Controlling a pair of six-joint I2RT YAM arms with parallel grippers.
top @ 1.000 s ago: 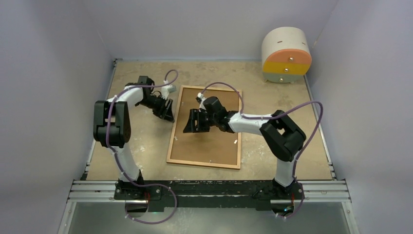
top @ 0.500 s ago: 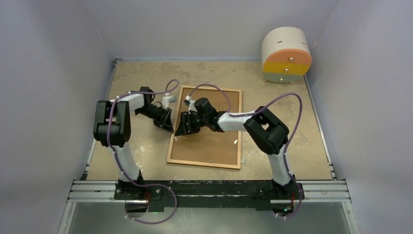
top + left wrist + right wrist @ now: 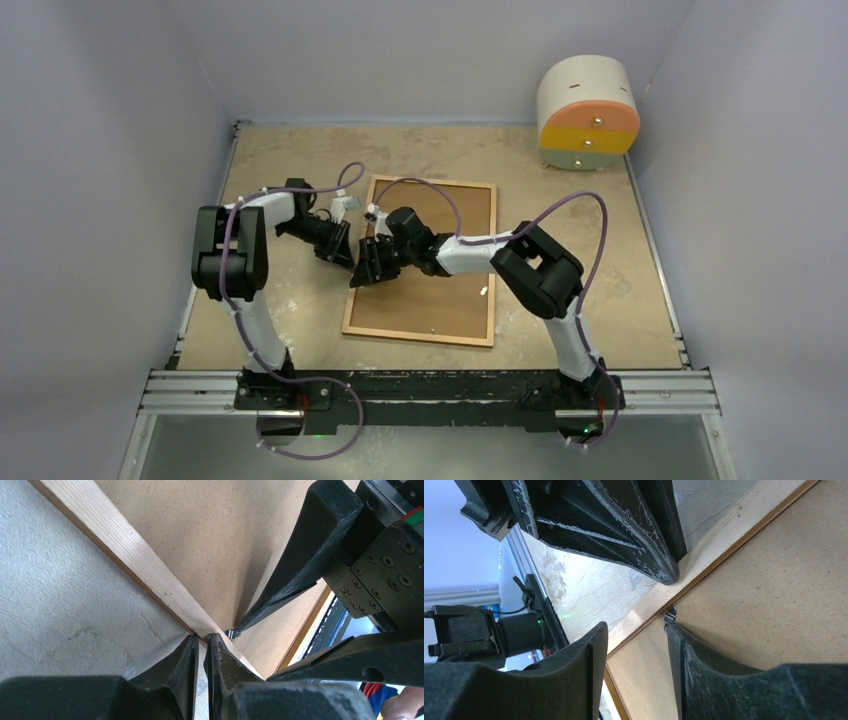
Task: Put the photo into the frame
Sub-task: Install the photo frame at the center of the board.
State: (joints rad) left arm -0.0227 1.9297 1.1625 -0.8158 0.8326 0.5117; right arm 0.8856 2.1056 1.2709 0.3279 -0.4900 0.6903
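Note:
The frame [image 3: 440,300] lies back up on the table, its plain brown board [image 3: 774,605] facing me. The photo is out of view. My left gripper [image 3: 345,258] sits at the frame's left rail [image 3: 125,555]. It [image 3: 201,637] is shut, its tips resting on the wood with only a thin slit between them. My right gripper [image 3: 368,272] faces it from over the board. It [image 3: 635,627] is open and straddles the rail. One of its fingertips touches a small metal tab [image 3: 669,614] at the board's edge.
A round cabinet [image 3: 588,112] with orange and yellow drawers stands at the back right corner. Pale walls close in the table on three sides. The arms' mounting rail [image 3: 430,385] runs along the near edge.
My right gripper has moved left across the board to the frame's left edge and narrowed a little. My left gripper has closed and shifted down onto the rail.

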